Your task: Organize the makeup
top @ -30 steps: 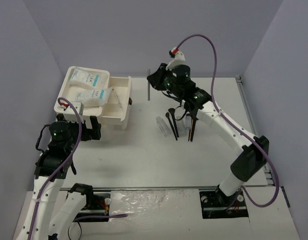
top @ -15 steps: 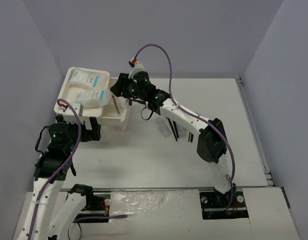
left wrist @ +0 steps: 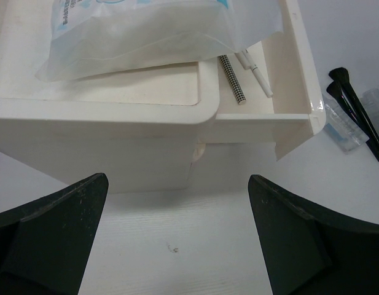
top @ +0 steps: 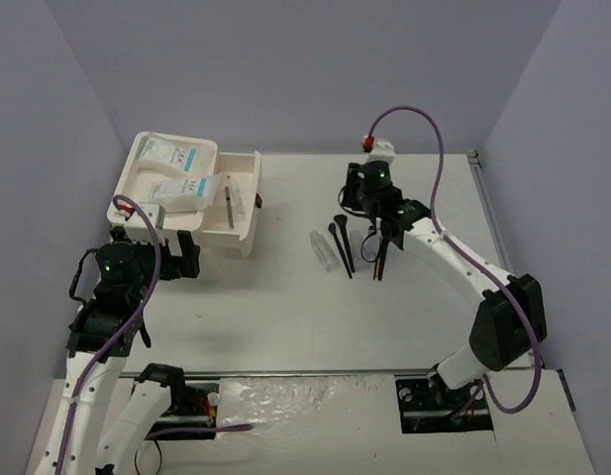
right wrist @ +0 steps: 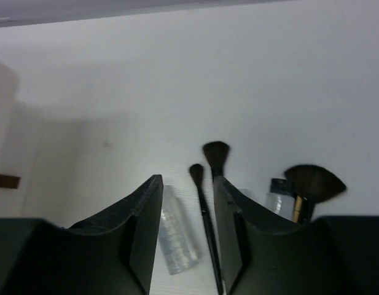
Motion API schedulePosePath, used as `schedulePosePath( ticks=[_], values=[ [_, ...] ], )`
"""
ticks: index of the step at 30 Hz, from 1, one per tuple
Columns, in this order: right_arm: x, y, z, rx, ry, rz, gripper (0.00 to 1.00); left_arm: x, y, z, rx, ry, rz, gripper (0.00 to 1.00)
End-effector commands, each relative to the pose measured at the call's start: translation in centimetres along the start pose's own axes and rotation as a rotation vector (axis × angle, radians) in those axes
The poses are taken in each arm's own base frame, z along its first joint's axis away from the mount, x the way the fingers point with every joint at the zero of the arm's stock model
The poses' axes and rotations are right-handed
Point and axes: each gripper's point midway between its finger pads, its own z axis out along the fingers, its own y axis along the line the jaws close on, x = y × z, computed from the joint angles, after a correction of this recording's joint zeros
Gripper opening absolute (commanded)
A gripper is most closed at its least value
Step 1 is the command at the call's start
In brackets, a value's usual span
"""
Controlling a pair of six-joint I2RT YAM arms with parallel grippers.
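Tabletop (top: 285,297), black brushes (right wrist: 215,152) just ahead of right pincer (right wrist: 188,181)

Two flat white packets (top: 174,154) with teal labels lie overlapping in the top tray of the white box (top: 248,234), far left. A black-checked stick (left wrist: 232,78) and a white pencil (left wrist: 258,72) lie in its open side compartment. To the right, on the table (top: 285,297), two thin black brushes (top: 341,243), clear tubes (top: 323,251) and a brown-handled fan brush (top: 381,259) lie side by side.

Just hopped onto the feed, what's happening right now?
The right arm's fingers hang open and empty over the black brushes and clear tubes lying loose on the table. The left arm's fingers are spread wide, holding nothing, facing the white organizer. Two packets lie in its tray, and a checked stick and a white pencil in the side compartment.
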Motion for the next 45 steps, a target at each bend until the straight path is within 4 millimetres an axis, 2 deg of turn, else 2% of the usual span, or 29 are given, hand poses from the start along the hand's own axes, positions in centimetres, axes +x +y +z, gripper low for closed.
schedulePosePath(
  ticks=[1, 2, 4, 6, 9, 12, 29, 40, 45],
  values=[
    [4.0, -9.3, -1.3, 0.189, 0.060, 0.036, 0.33, -2.3, -0.3, 0.2, 0.011, -0.071, 0.005, 0.97],
    [5.6, -11.0, -1.3, 0.215, 0.095, 0.043, 0.30, -2.2, -0.3, 0.3, 0.013, -0.069, 0.003, 0.97],
    [8.1, -12.5, -1.4, 0.232, 0.155, 0.046, 0.25, -2.2, -0.4, 0.3, 0.014, -0.066, 0.003, 0.97],
    [9.9, -14.4, -1.3, 0.264, 0.198, 0.053, 0.15, -2.2, -0.3, 0.4, 0.013, -0.066, 0.003, 0.97],
    [12.0, -15.6, -1.1, 0.290, 0.250, 0.042, 0.08, -2.1, -0.3, 0.5, 0.013, -0.061, 0.003, 0.97],
    [13.2, -16.0, -0.4, 0.290, 0.282, 0.043, 0.06, -2.1, -0.3, 0.5, 0.015, -0.058, 0.003, 0.97],
    [17.0, -16.8, 2.7, 0.308, 0.359, 0.054, 0.05, -2.0, -0.4, 0.6, 0.018, -0.053, 0.003, 0.97],
    [17.8, -18.2, 2.4, 0.372, 0.366, 0.053, 0.06, -2.0, -0.5, 0.5, 0.022, -0.056, 0.003, 0.97],
    [18.5, -18.6, 2.0, 0.384, 0.386, 0.062, 0.10, -2.0, -0.5, 0.5, 0.022, -0.056, 0.004, 0.97]
  ],
)
